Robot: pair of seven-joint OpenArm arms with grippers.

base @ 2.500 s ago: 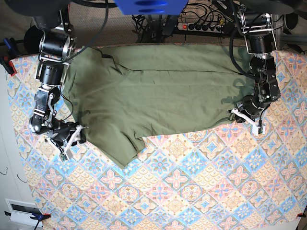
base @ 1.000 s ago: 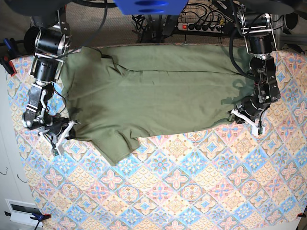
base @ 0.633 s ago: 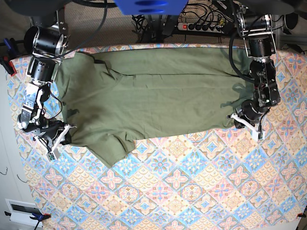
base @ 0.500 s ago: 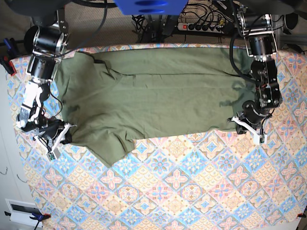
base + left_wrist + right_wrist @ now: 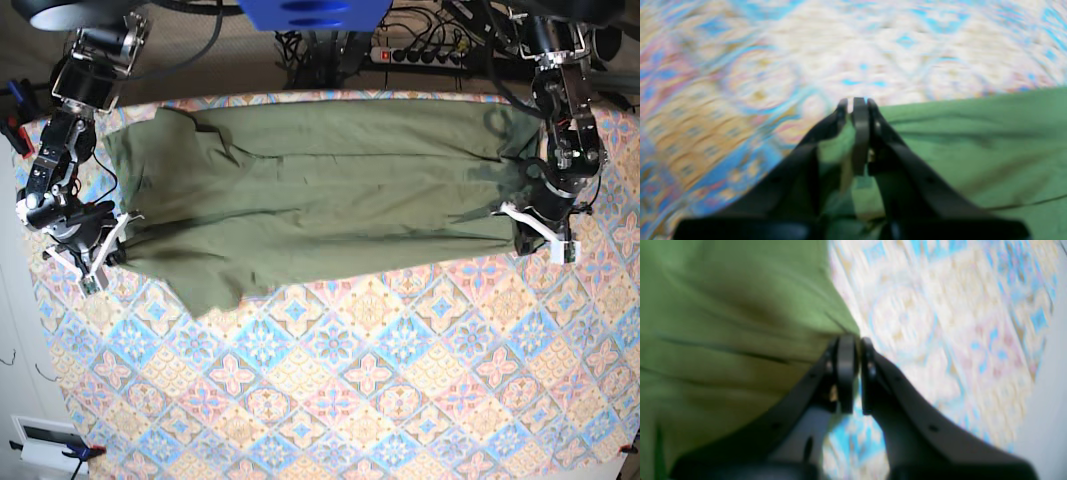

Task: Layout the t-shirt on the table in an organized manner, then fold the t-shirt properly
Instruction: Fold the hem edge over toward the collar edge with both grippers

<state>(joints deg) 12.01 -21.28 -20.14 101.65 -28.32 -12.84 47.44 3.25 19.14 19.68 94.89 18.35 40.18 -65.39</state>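
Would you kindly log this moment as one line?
stage: spreading | left pincer: shut on t-shirt edge | right pincer: shut on t-shirt | t-shirt: stretched across table

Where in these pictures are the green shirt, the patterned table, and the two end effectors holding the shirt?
t-shirt (image 5: 320, 200), base view, middle of its body.
table (image 5: 380, 400), base view, bare patterned cloth.
left end effector (image 5: 855, 103), left wrist view, tips shut on shirt edge.
right end effector (image 5: 853, 341), right wrist view, tips pinching shirt edge.
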